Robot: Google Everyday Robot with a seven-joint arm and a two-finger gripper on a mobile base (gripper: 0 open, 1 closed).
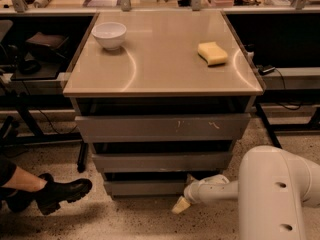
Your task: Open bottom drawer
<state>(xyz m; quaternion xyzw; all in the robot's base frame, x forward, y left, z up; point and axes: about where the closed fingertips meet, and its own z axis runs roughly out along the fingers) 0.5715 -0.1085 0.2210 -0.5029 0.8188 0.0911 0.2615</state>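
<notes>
The bottom drawer [145, 187] is the lowest and narrowest plain grey front of the cabinet, just above the floor, with a dark gap above it. It sticks out slightly less than the mid drawer [162, 162] and the scratched top drawer [162, 128]. My gripper [180, 204] is at the end of the white arm [212, 189]. It is low over the floor, just in front of and below the bottom drawer's right end. Its pale yellow tip points down-left.
A white bowl [109, 35] and a yellow sponge [212, 53] sit on the beige cabinet top [160, 69]. A person's black boot [60, 192] rests on the speckled floor at left. Dark desks with cables flank the cabinet. My white arm housing [275, 194] fills the lower right.
</notes>
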